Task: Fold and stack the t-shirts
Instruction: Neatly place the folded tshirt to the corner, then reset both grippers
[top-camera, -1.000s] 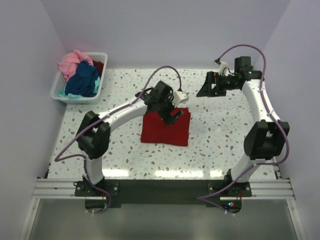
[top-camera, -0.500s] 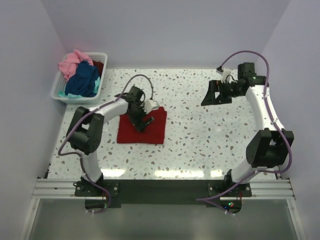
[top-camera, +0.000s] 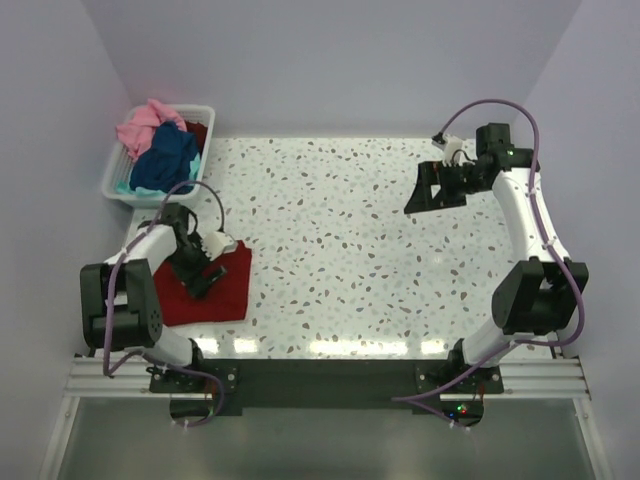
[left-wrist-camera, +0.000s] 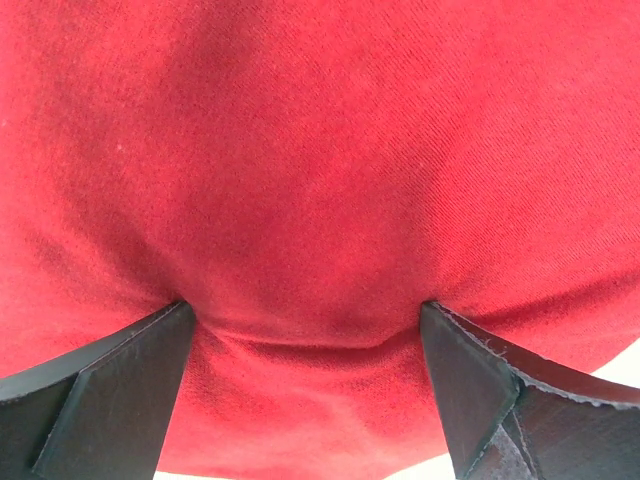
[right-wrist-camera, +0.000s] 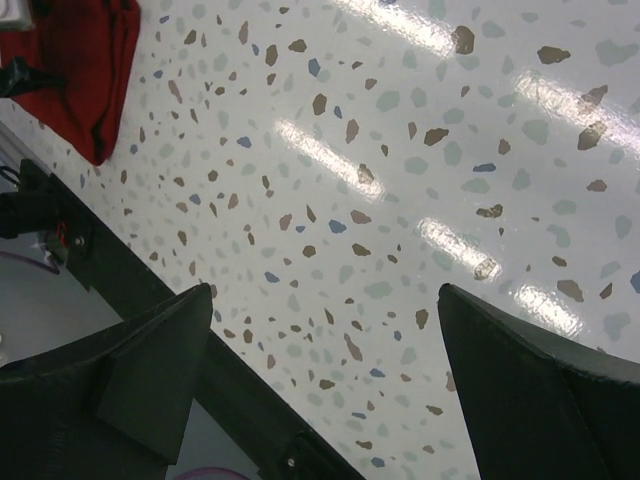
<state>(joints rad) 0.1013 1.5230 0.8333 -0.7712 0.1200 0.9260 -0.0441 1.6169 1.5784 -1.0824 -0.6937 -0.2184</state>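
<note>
The left end effector (top-camera: 200, 276), fingers spread, is pressing on the folded red t-shirt (top-camera: 227, 294) lying directly beneath it. The right end effector (top-camera: 418, 192), also spread, is hovering over the speckled surface (top-camera: 340, 250).

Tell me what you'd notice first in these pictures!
The bright red shirt lies folded at the near left of the table, with the left gripper pressed open on it. Next comes the white basket in the far left corner, heaped with a pink shirt and a blue shirt.
</note>
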